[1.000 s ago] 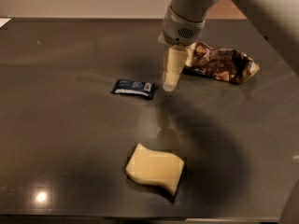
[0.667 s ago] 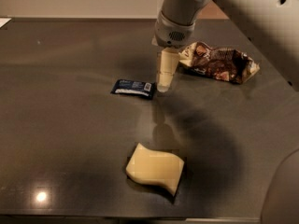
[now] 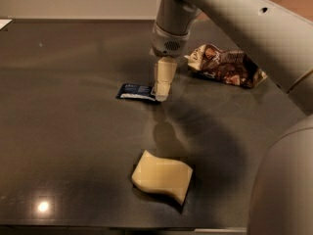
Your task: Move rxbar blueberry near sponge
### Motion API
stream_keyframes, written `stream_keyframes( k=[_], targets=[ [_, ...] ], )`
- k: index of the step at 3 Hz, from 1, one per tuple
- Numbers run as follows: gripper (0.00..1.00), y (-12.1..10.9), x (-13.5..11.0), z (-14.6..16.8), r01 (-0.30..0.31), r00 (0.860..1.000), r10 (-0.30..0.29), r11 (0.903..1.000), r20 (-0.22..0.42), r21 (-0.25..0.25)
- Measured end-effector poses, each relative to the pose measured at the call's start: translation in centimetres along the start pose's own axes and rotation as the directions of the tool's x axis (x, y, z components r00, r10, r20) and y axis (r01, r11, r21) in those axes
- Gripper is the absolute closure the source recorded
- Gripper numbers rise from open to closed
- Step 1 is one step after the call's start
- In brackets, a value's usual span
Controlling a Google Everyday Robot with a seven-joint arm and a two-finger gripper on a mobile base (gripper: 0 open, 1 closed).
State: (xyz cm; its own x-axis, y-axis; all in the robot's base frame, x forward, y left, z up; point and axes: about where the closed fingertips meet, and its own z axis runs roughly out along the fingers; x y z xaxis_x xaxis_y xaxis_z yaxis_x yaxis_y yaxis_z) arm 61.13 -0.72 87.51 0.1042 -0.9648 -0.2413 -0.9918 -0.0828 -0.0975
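Observation:
The rxbar blueberry [image 3: 136, 91] is a small flat navy wrapper lying on the dark table [image 3: 68, 131], left of centre. My gripper [image 3: 161, 96] points straight down with its beige fingertips at the bar's right end, still well above it. The sponge [image 3: 162, 176] is a pale cream block with wavy edges, lying nearer the front edge, well below the bar and apart from it.
A brown-and-white glossy snack bag [image 3: 226, 65] lies at the back right, to the right of the gripper. My arm spans the upper right and its bulk fills the lower right corner. The table's front edge runs just below the sponge.
The gripper has moved left and slightly down, from beside the snack bag to the right end of the navy bar. The bar and the sponge have not moved.

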Motion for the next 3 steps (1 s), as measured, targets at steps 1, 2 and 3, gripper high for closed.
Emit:
stream_keyframes(
  k=[1,2,3],
  targets=[
    [0.00,0.1,-1.2,4.3,0.002,1.000,-0.003,0.9998,-0.021,-0.018],
    [0.00,0.0,-1.1,5.0,-0.003,1.000,0.003,0.9997,-0.022,-0.023],
    [0.17,-0.2,-1.2,5.7,-0.013,1.000,0.012,0.9993,-0.024,-0.034]
  ],
)
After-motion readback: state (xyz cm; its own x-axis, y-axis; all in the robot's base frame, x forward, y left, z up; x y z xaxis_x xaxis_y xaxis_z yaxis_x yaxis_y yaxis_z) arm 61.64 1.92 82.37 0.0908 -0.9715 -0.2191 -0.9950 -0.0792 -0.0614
